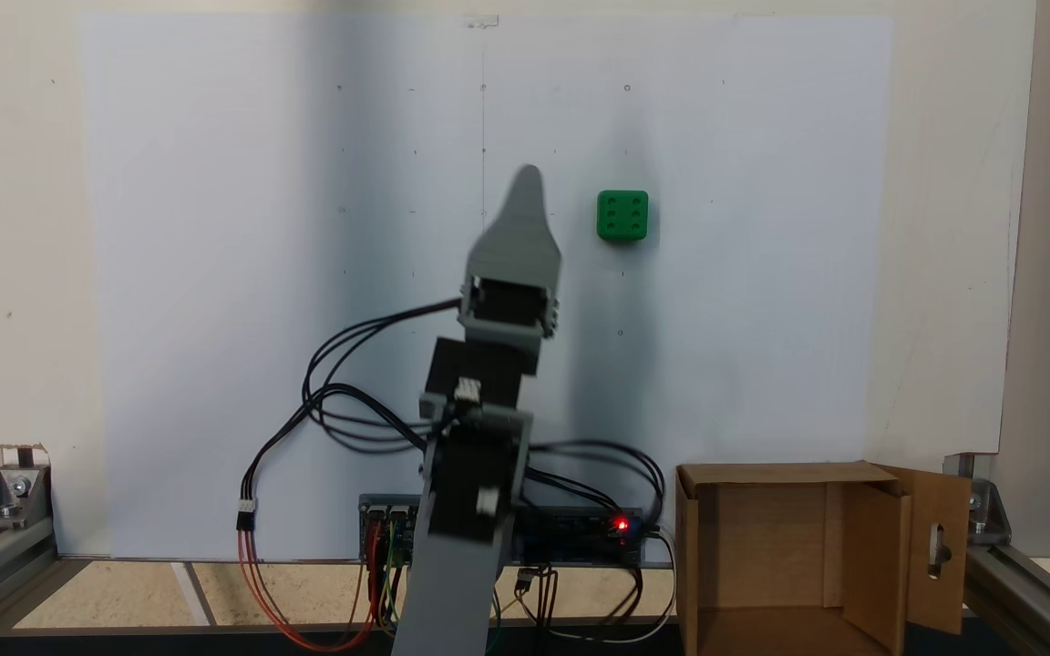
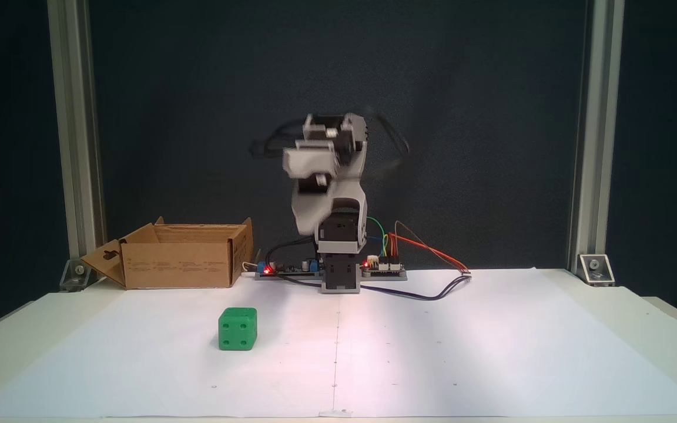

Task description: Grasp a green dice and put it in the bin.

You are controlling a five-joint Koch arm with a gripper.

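On the white paper sheet sits the green dice, all alone, with its six dots facing up in the view from above. It rests well apart from the arm and well apart from the bin, which stands open and empty at the edge of the sheet, near the arm's base. In the view from the front, the dice is low and left, and the bin is behind it, further left. The gripper is up in the air and not holding anything. One grey tip is all I can see from above, and the front view is blurry, so I cannot tell if the gripper is open or closed. I think the job now is to reach for the dice. To do it well, the arm should swing toward the dice, open wide, come down straight over it, and pinch two flat sides, not the round corners. The dice looks hard and smooth, so a crooked pinch could make it slip away. The paper lies flat on a pale table. A metal frame stands around it, with a dark wall behind and wires by the base.
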